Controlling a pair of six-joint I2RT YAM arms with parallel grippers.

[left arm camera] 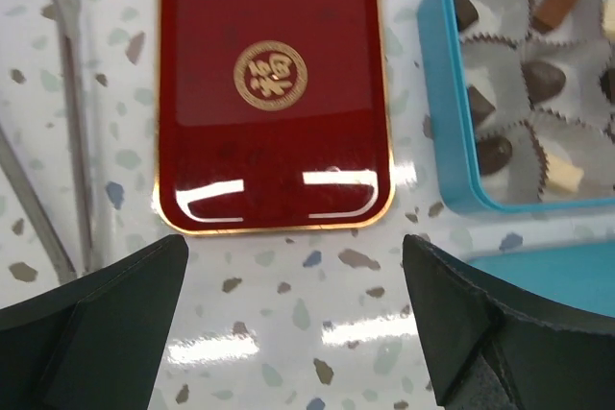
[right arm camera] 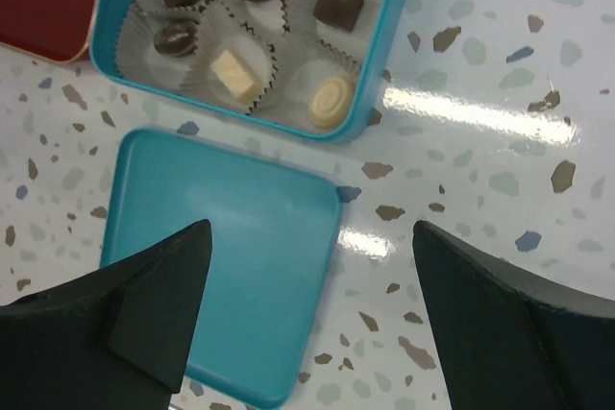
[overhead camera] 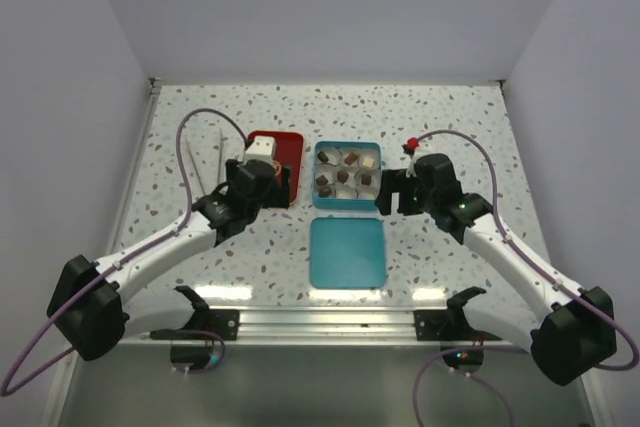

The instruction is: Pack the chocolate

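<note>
table (overhead camera: 450, 117): white top speckled brown, grey and blue, glossy, bright streaks of glare | far wall (overhead camera: 330, 7): plain pale grey | left wall (overhead camera: 60, 97), right wall (overhead camera: 590, 97): same pale grey, flanking table | near edge: metal rail (overhead camera: 330, 322) running left to right

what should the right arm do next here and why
Probably bring the open right gripper down to the flat teal square lid to pick it up. The red rectangular tray looks empty, the chocolate pieces already sit in the teal square tin, and the lid lies beside the tin, off it.
</note>
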